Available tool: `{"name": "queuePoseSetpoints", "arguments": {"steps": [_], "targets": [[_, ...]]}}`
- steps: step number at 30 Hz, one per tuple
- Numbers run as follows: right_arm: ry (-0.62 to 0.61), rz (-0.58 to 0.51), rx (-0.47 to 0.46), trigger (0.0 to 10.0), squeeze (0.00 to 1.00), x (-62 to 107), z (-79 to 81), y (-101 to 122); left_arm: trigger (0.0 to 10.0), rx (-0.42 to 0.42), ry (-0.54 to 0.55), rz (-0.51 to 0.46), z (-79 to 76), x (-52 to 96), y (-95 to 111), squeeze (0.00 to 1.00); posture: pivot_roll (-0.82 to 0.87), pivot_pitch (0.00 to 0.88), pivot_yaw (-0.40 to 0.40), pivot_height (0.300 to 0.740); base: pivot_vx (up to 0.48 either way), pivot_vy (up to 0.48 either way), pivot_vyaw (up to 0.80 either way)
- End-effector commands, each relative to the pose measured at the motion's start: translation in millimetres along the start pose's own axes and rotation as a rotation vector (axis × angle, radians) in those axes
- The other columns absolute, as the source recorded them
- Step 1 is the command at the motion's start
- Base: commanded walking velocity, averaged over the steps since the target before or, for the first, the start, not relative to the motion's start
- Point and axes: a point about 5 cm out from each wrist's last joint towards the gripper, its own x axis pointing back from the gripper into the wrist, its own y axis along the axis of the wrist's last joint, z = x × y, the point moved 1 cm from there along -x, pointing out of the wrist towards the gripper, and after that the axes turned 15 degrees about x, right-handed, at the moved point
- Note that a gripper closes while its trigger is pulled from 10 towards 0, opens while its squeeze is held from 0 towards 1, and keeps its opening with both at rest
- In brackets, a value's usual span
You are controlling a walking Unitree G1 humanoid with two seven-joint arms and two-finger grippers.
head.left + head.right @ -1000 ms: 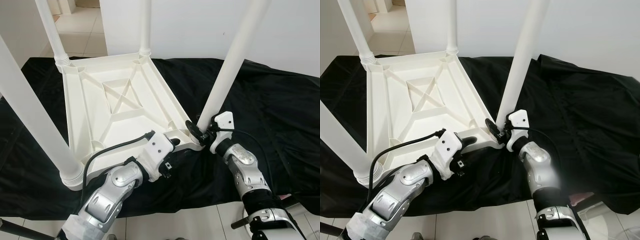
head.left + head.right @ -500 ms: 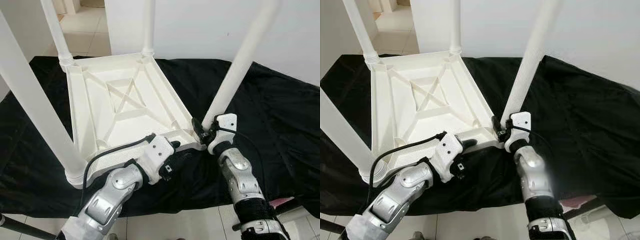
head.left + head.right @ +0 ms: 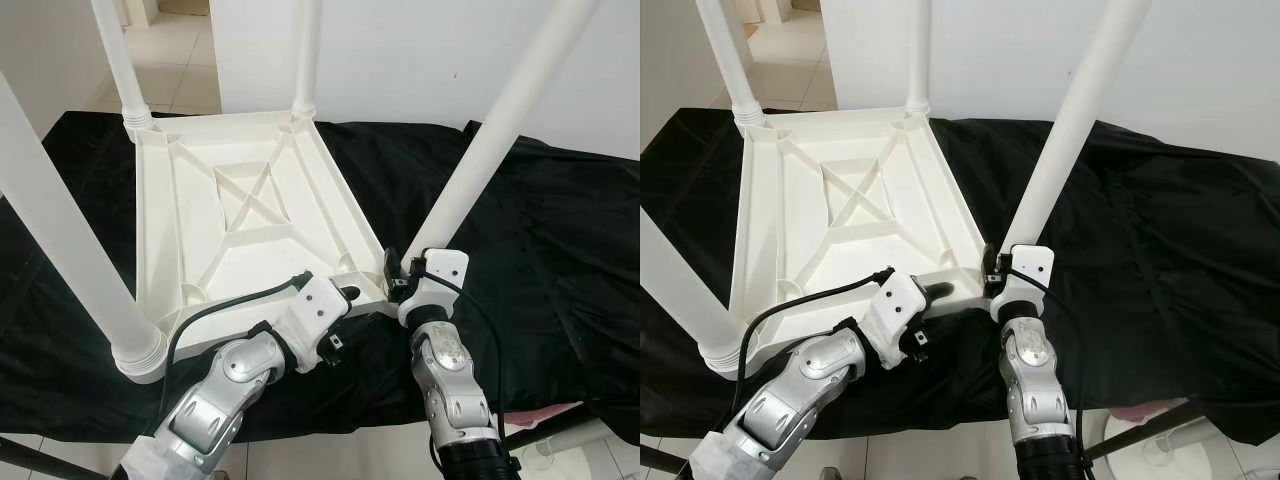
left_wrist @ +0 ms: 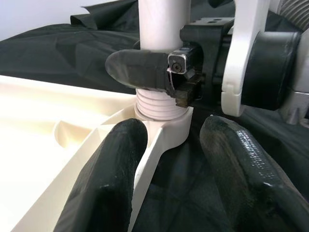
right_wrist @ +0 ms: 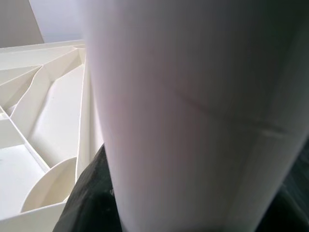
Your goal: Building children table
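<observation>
Left eye view shows the children table (image 3: pixel 240 215) lying upside down on a black cloth (image 3: pixel 560 230) spread over a work table, its ribbed underside facing up so the leg sockets can be reached from above. Going left to right, we see the near-left leg (image 3: pixel 60 260) standing in its corner collar, then the far-left leg (image 3: pixel 120 60) and the far-right leg (image 3: pixel 305 55) seated at the far corners. These three stand upright, and we judge them already fitted.

Next comes our left gripper (image 4: pixel 166 159), reaching in at the table's near edge. Its jaws are open, one finger over the white rim and the other over the cloth, straddling the near-right corner socket (image 4: pixel 164 121) without clamping it. We take this as a brace, ready to steady the tabletop against twisting.

Just to the right, our right gripper (image 3: pixel 398 272) has its jaws closed on the near-right leg (image 3: pixel 500 130), gripping it low, right above the threaded end (image 4: pixel 153 104). Holding it that low gives turning force close to the joint. The leg leans away to the upper right instead of standing straight, and thread rings are exposed above the socket, so we judge it only partly seated. The next move likely calls for straightening and driving it home.
</observation>
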Motion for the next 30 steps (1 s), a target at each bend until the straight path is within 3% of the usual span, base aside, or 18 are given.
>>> {"name": "queuePoseSetpoints", "arguments": {"steps": [1, 2, 3, 4, 5, 15, 23, 24, 26, 27, 30], "targets": [[-0.012, 0.066, -0.046, 10.0, 0.0, 7.5, 5.6, -9.6, 10.0, -0.008, -0.069, 0.02, -7.8, 0.7, -2.6, 0.0, -0.02, 0.062, -0.074, 0.74, 0.0, 0.0, 0.0], [-0.012, 0.066, -0.046, 10.0, 0.0, 7.5, 5.6, -9.6, 10.0, -0.008, -0.069, 0.02, -7.8, 0.7, -2.6, 0.0, -0.02, 0.062, -0.074, 0.74, 0.0, 0.0, 0.0], [-0.018, 0.065, -0.044, 10.0, 0.13, 8.3, 3.5, -8.5, 10.0, -0.008, -0.069, 0.02, -7.8, 1.0, -2.6, 0.0, -0.02, 0.063, -0.073, 0.74, 0.0, 0.0, 0.0], [-0.022, 0.061, -0.046, 10.0, 0.79, 8.8, 1.4, -7.6, 10.0, -0.008, -0.07, 0.021, -7.9, 1.1, -2.6, 0.0, -0.02, 0.063, -0.073, 0.74, 0.0, 0.0, 0.0], [-0.022, 0.05, -0.044, 10.0, 1.0, 9.4, -0.5, -5.9, 10.0, -0.008, -0.07, 0.021, -8.0, 1.3, -2.6, 0.0, -0.02, 0.063, -0.07, 0.74, 0.0, 0.0, 0.0], [0.147, -0.032, 0.018, 10.0, 1.0, 2.2, -17.3, -1.0, 10.0, -0.011, -0.074, 0.023, -7.5, -0.1, -2.5, 0.0, -0.03, 0.06, -0.065, 0.74, 0.0, 0.0, 0.0], [0.297, -0.051, 0.089, 10.0, 1.0, 1.1, -14.3, -5.9, 10.0, -0.019, -0.076, 0.023, -6.3, -0.3, -1.8, 0.0, -0.03, 0.055, -0.061, 0.74, 0.0, 0.0, 0.0], [0.344, -0.066, 0.109, 10.0, 0.42, -0.3, -13.2, -5.4, 10.0, -0.021, -0.076, 0.024, -6.0, -0.3, -1.6, 0.0, -0.03, 0.055, -0.057, 0.74, 0.0, 0.0, 0.0], [0.403, -0.083, 0.134, 10.0, 0.42, -1.7, -12.3, -5.0, 10.0, -0.022, -0.076, 0.024, -5.6, -0.4, -1.5, 0.0, -0.03, 0.055, -0.057, 0.74, 0.0, 0.0, 0.0], [0.45, -0.093, 0.155, 10.0, 0.0, -3.9, -12.9, -5.3, 10.0, -0.023, -0.077, 0.024, -5.1, -0.6, -1.3, 0.0, -0.03, 0.053, -0.052, 0.74, 0.0, 0.0, 0.0], [0.497, -0.105, 0.175, 10.0, 0.0, -7.8, -15.5, -5.1, 10.0, -0.025, -0.077, 0.024, -4.5, -1.1, -0.8, 0.0, -0.03, 0.052, -0.05, 0.74, 0.0, 0.0, 0.0]]}}
